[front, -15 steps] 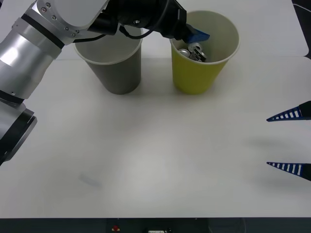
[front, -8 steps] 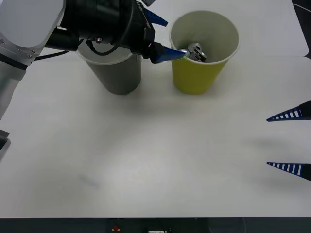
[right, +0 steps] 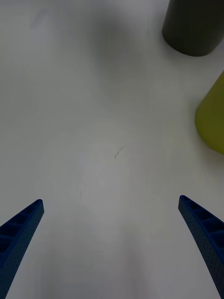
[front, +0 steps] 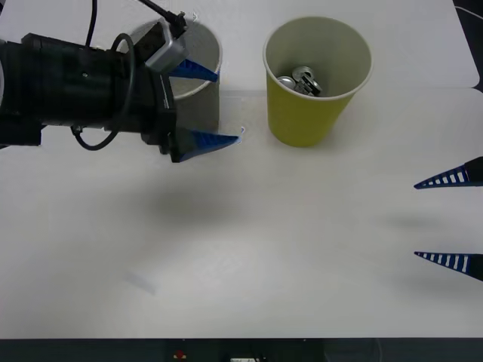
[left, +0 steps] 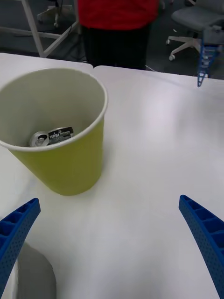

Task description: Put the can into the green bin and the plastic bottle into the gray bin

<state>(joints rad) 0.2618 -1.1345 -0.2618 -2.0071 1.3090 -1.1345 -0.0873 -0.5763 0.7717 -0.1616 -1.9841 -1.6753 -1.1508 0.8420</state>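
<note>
Can (front: pixel 300 81) lies inside green bin (front: pixel 317 113): done. Left pincer (front: pixel 204 105) spread, empty, beside gray bin (front: pixel 202 105). Right pincer (front: pixel 449 220) spread, idle. Bottle step outstanding, by my judgement.

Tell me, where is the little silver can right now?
The can lies at the bottom of the green bin, on the table's far side, right of the gray bin.

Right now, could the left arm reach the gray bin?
Probably yes. The left end effector hangs open right at the near side of the gray bin, nothing between them. The can already lies in the green bin.
</note>
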